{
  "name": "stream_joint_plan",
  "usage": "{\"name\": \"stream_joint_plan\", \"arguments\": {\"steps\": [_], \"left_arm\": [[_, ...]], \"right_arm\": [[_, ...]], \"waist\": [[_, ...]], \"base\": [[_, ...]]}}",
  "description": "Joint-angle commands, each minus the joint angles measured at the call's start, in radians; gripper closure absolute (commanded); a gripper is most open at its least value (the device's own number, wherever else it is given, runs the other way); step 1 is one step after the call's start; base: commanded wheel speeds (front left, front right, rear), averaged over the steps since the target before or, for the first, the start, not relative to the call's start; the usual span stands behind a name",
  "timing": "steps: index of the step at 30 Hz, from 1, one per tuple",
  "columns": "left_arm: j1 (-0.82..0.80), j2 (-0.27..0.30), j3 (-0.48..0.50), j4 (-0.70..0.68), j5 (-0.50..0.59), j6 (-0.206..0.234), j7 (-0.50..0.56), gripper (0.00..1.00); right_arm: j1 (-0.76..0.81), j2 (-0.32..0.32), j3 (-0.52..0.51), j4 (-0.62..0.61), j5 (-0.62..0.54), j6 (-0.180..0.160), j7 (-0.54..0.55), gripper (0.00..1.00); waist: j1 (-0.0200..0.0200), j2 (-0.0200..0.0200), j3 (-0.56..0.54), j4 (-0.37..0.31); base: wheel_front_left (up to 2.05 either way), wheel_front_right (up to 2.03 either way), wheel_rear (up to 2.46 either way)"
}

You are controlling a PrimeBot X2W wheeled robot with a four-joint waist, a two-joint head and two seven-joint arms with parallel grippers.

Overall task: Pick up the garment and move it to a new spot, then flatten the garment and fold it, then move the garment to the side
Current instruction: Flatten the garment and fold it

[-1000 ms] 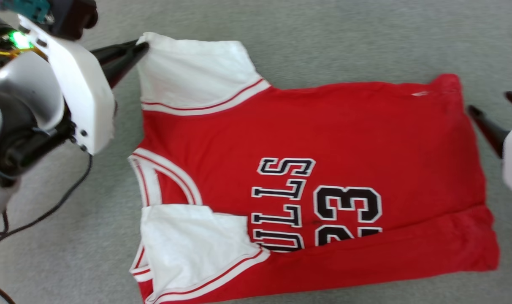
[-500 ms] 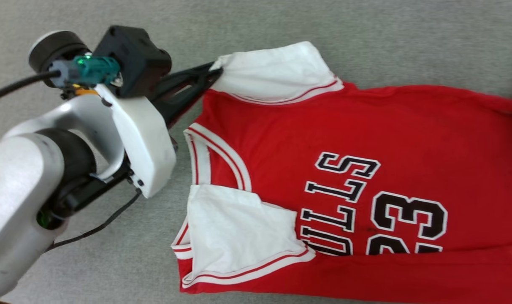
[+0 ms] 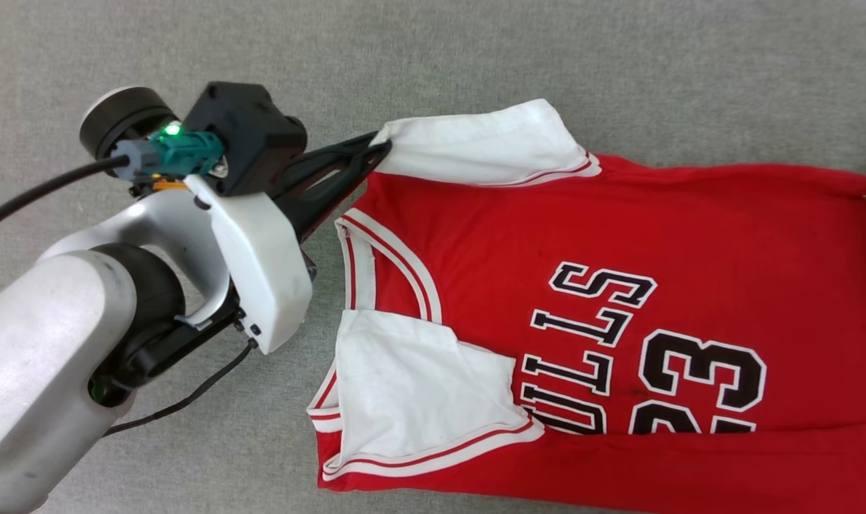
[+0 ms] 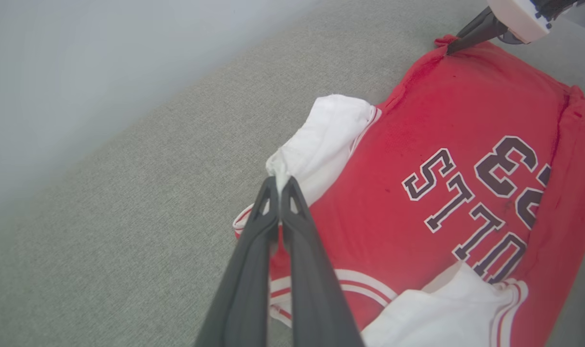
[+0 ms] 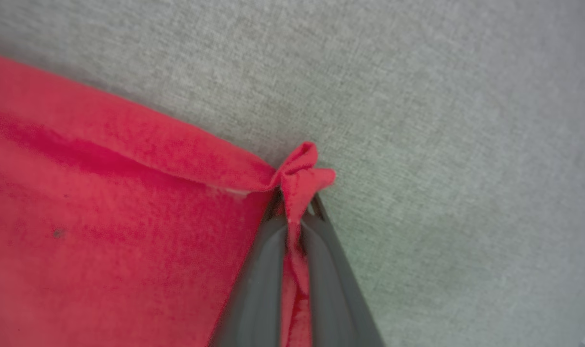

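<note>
"ULLS 23" legible on garment [image 3: 618,228]; left jaws tight on white sleeve [image 3: 490,146]; right jaws tight on red corner [image 5: 299,166]

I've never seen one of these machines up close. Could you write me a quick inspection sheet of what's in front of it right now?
Surface: grey cloth-like surface, with the jersey lying on it.
Job's things: garment, red, front up; one side is folded over part of the lettering.
Clutter: nothing seen.
Grippers: left gripper shut on the white sleeve tip; right gripper shut on a red hem corner.
Cables: black cable trailing over the surface.
Surroundings: pale wall.
</note>
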Motion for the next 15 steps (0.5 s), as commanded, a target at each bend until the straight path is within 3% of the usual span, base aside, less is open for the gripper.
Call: {"name": "stream_joint_plan", "arguments": {"steps": [1,9,15], "left_arm": [[0.015,0.002,0.005,0.001,0.002,0.003,-0.007,1.00],[0.102,0.051,0.031,0.037,-0.021,0.039,-0.057,1.00],[0.209,0.099,0.040,0.020,-0.052,0.077,-0.088,1.00]], "right_arm": [[0.031,0.024,0.024,0.032,-0.009,0.000,-0.005,1.00],[0.004,0.051,0.001,0.057,-0.006,0.000,-0.136,1.00],[0.077,0.070,-0.042,0.033,-0.001,0.000,-0.197,1.00]], "waist": [[0.0002,0.0000,-0.018,-0.010],[0.0002,0.0000,-0.145,-0.075],[0.0002,0.0000,-0.237,-0.110]], "base": [[0.00,0.00,0.00],[0.00,0.00,0.00],[0.00,0.00,0.00]]}}
